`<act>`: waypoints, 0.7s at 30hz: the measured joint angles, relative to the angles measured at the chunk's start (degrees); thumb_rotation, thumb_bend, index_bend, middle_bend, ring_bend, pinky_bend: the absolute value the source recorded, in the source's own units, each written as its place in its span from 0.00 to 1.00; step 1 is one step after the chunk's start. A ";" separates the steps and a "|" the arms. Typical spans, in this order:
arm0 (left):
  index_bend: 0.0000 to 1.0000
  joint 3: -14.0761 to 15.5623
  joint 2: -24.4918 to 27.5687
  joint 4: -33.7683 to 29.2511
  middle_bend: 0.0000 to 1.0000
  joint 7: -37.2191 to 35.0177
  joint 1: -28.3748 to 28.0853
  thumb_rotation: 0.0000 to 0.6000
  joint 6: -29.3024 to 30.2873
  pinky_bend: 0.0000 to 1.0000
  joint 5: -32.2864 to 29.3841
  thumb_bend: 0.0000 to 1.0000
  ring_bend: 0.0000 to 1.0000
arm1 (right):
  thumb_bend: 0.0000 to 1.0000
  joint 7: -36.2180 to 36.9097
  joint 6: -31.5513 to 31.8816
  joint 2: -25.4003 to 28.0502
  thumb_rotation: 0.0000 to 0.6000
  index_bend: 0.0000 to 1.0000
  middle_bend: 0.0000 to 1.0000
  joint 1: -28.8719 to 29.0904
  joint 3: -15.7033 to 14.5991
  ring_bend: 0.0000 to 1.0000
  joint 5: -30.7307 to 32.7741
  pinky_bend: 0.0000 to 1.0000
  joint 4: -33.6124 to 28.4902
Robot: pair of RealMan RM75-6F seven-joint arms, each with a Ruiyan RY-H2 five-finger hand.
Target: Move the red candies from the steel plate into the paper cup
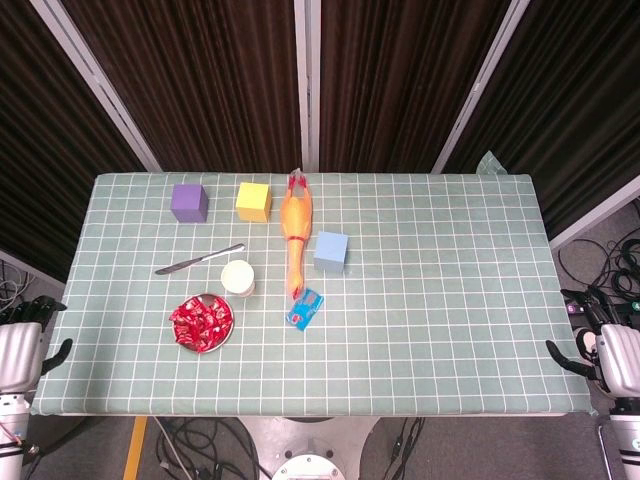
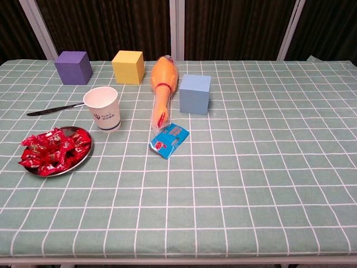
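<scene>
Green checked tablecloth (image 2: 251, 184), dark curtains (image 1: 200, 80) behind; red candies (image 2: 53, 149) heaped on steel plate (image 2: 83, 159), paper cup (image 2: 103, 109) just beside; head view alone shows left hand (image 1: 22, 345), right hand (image 1: 605, 345) off table edges, finger state unclear.

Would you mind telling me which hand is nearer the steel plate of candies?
Left. The left hand hangs just off the table's edge beside the steel plate; the right hand is off the opposite end.

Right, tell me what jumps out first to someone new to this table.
The heap of red candies on the steel plate at the front left catches the eye first, with the white paper cup standing upright just behind it. Next comes the long orange rubber chicken lying mid-table between the yellow cube and the blue cube.
</scene>
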 measured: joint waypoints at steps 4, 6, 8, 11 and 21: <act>0.41 0.45 0.17 -0.68 0.37 -0.09 0.47 1.00 0.44 0.32 0.63 0.26 0.31 | 0.20 1.15 0.60 0.26 1.00 0.17 0.19 -0.15 -0.16 0.06 -0.72 0.26 0.21; 0.41 0.60 0.24 -0.80 0.37 -0.36 0.51 1.00 0.63 0.32 1.32 0.26 0.31 | 0.20 1.38 0.89 0.33 1.00 0.17 0.19 -0.24 -0.20 0.06 -0.91 0.26 0.37; 0.41 0.74 0.50 -0.99 0.37 -0.93 0.26 1.00 0.34 0.32 2.15 0.25 0.31 | 0.20 1.50 1.32 0.36 1.00 0.17 0.19 -0.30 -0.15 0.06 -1.12 0.26 0.60; 0.41 0.80 1.09 -1.11 0.38 -1.93 -0.91 1.00 -0.98 0.40 3.72 0.25 0.40 | 0.20 1.10 1.72 0.33 1.00 0.17 0.19 -0.29 -0.03 0.06 -1.33 0.26 0.91; 0.38 0.65 1.17 2.03 0.42 -4.99 -10.26 1.00 -11.32 1.00 11.25 0.25 0.80 | 0.20 -0.74 1.12 0.88 1.00 0.15 0.19 0.56 0.22 0.06 -1.58 0.25 0.42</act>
